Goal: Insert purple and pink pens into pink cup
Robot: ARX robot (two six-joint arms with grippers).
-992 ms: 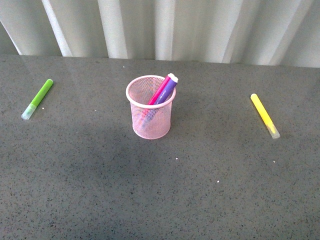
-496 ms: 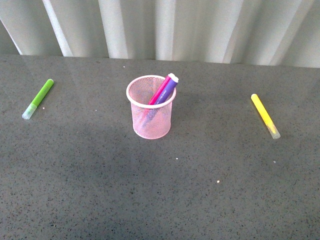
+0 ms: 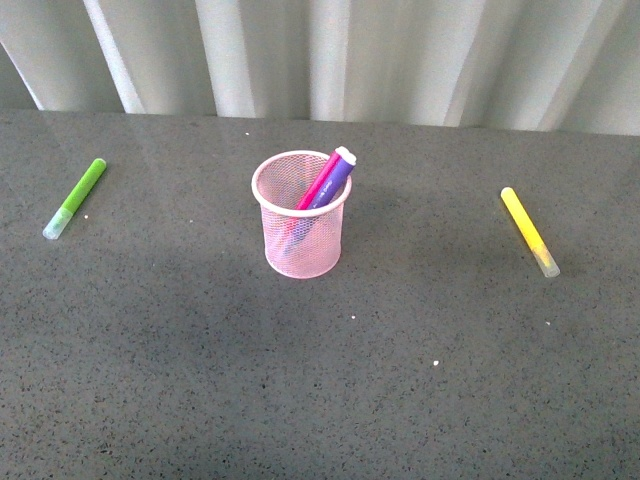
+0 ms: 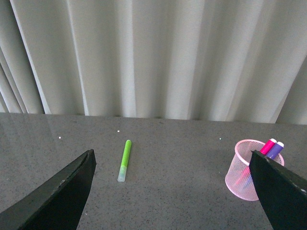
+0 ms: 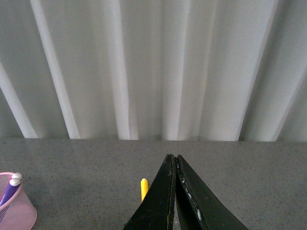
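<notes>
The pink cup (image 3: 302, 217) stands upright in the middle of the grey table. Both pens lean inside it toward the right rim: the purple pen (image 3: 337, 174) and the pink pen (image 3: 321, 181), pale caps poking out. Neither arm shows in the front view. In the left wrist view the cup (image 4: 242, 173) with the pink pen (image 4: 267, 146) and purple pen (image 4: 275, 149) sits beside the far jaw; my left gripper (image 4: 172, 160) is open and empty. My right gripper (image 5: 173, 158) is shut with nothing in it, and the cup (image 5: 16, 209) with the purple pen (image 5: 9, 189) sits at the picture's edge.
A lime green marker (image 3: 76, 197) lies at the far left of the table and a yellow marker (image 3: 529, 231) at the right. Pale pleated curtains (image 3: 320, 55) close off the table's back edge. The yellow marker's end (image 5: 144, 188) peeks from behind the right fingers.
</notes>
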